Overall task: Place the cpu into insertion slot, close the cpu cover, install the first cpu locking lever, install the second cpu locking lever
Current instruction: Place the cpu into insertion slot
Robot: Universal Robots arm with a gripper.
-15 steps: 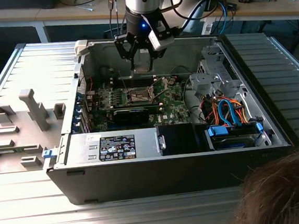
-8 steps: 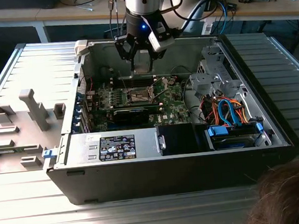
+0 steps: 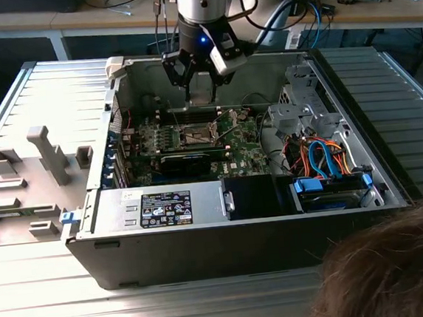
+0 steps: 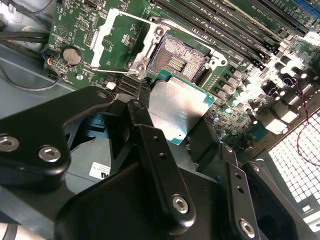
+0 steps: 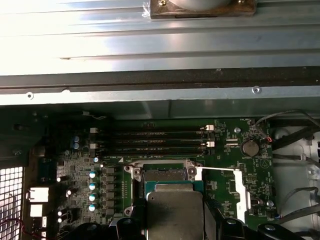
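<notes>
- The open computer case [image 3: 204,241] lies on a ribbed metal table [image 3: 383,84], and the gripper [image 3: 199,82] hangs inside it, above the green motherboard [image 3: 244,144].
- In the exterior view, a bundle of orange and blue cables [image 3: 322,156] fills the case well off to the exterior view's right of the gripper. Grey fixtures [image 3: 44,154] stand outside the case, well apart from it on the other side.
- A person's hair [image 3: 388,269] shows at the near edge, far from the arm.
- Just past the fingertips run the narrow memory slots [image 5: 160,141], with a coin battery [image 5: 249,147] beside them.
- The cpu cover [image 4: 120,42] is swung open and sits beside the insertion slot [image 4: 177,60], leaving the socket's dark contact field bare under the gripper.
- Nothing lies between the chip and the socket.
- The gripper [image 4: 172,120] is about half open, its black fingers [image 4: 150,145] pinching opposite edges of the cpu [image 4: 180,102].
- The cpu [image 5: 175,215], silver top facing up, is held directly over the near edge of the insertion slot [image 5: 165,175], not yet seated. I cannot tell whether it touches the rim.
</notes>
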